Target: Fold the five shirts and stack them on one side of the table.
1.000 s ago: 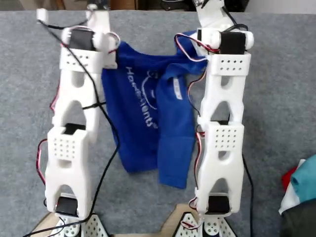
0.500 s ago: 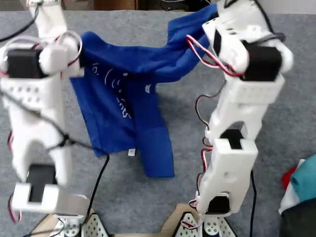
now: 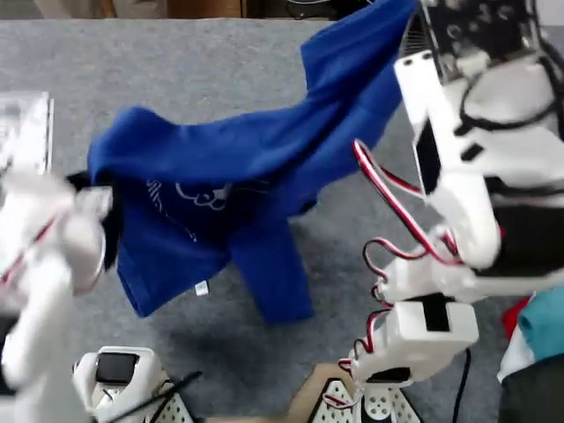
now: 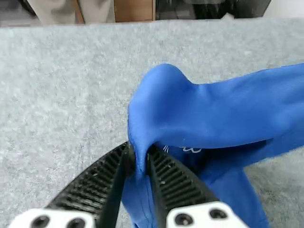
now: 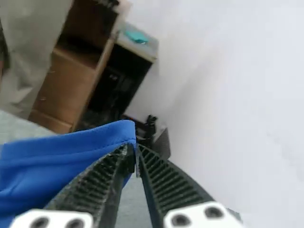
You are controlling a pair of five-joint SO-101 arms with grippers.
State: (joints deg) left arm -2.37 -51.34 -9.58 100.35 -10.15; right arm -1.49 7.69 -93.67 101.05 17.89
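Table covered in grey felt-like cloth, evenly lit, no hard shadows. Light wooden board at near edge. Beyond far edge, brown wooden cabinet with dark open compartment. Small teal object on cabinet top. Plain white wall beside cabinet.

Looking steeply down over the grey table from high above, and close from each wrist, left across that table, right tilted up at a wall, sharing the blue shirt.
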